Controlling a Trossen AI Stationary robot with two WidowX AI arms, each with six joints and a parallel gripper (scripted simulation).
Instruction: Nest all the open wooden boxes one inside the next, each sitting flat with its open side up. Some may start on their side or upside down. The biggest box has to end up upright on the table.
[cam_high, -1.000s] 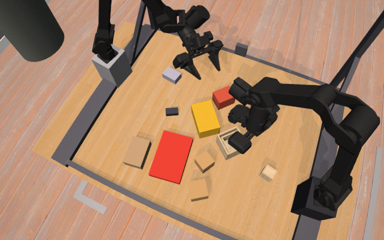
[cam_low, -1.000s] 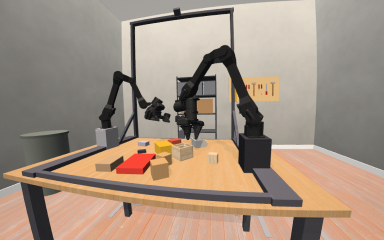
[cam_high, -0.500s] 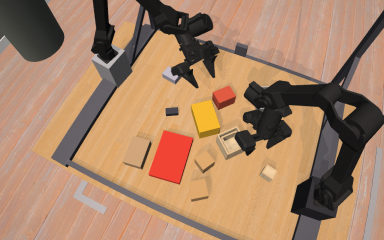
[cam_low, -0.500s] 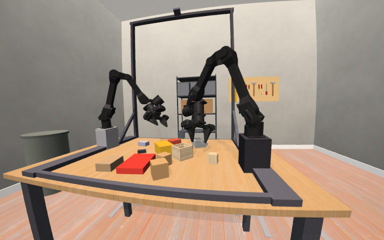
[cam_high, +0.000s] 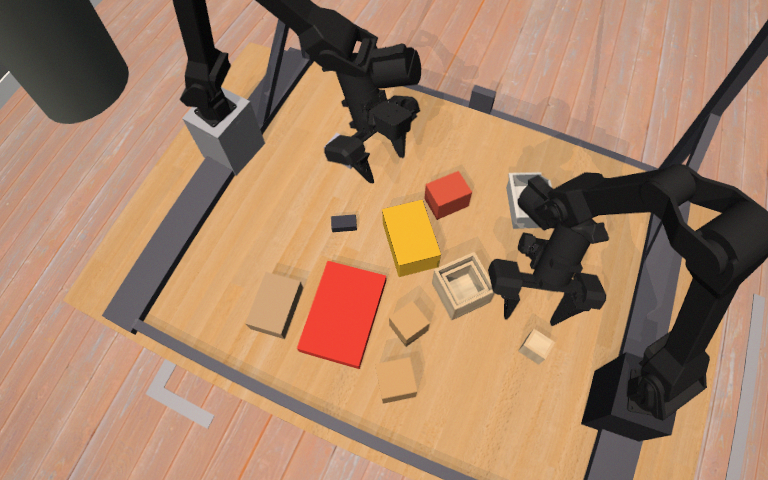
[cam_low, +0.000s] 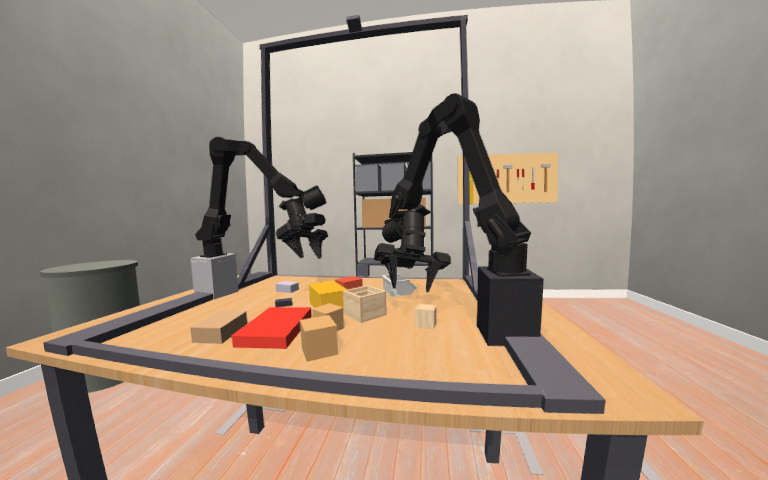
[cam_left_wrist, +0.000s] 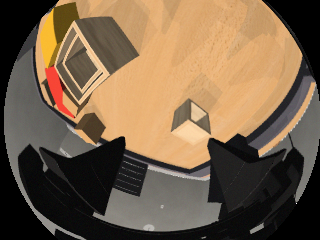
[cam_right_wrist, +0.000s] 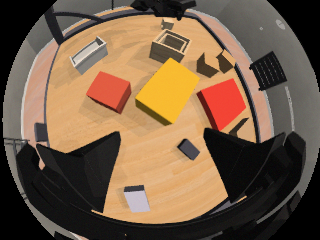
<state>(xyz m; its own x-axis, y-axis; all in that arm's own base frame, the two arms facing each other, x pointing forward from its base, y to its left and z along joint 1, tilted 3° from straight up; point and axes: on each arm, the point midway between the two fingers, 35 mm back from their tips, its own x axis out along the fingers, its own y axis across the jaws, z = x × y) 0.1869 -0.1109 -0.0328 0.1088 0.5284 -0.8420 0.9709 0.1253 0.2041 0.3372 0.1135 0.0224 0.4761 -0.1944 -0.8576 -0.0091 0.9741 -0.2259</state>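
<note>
A stack of nested wooden boxes (cam_high: 462, 284) stands open side up near the table's middle; it also shows in the left wrist view (cam_left_wrist: 83, 60). A small pale wooden box (cam_high: 536, 345) lies apart at the right, below my left gripper (cam_high: 532, 314), and its opening faces the left wrist camera (cam_left_wrist: 192, 122). Two tan boxes (cam_high: 408, 322) (cam_high: 397, 378) and a larger flat tan box (cam_high: 274, 303) show only closed faces. My left gripper is open and empty, hovering between the stack and the small box. My right gripper (cam_high: 385, 164) is open and empty, high at the far side.
A red slab (cam_high: 342, 312), a yellow block (cam_high: 411, 236), a red block (cam_high: 448, 194) and a small black block (cam_high: 343, 222) lie around the middle. A grey tray (cam_high: 517, 195) sits behind the left arm. A grey tile (cam_right_wrist: 136, 198) lies under the right gripper.
</note>
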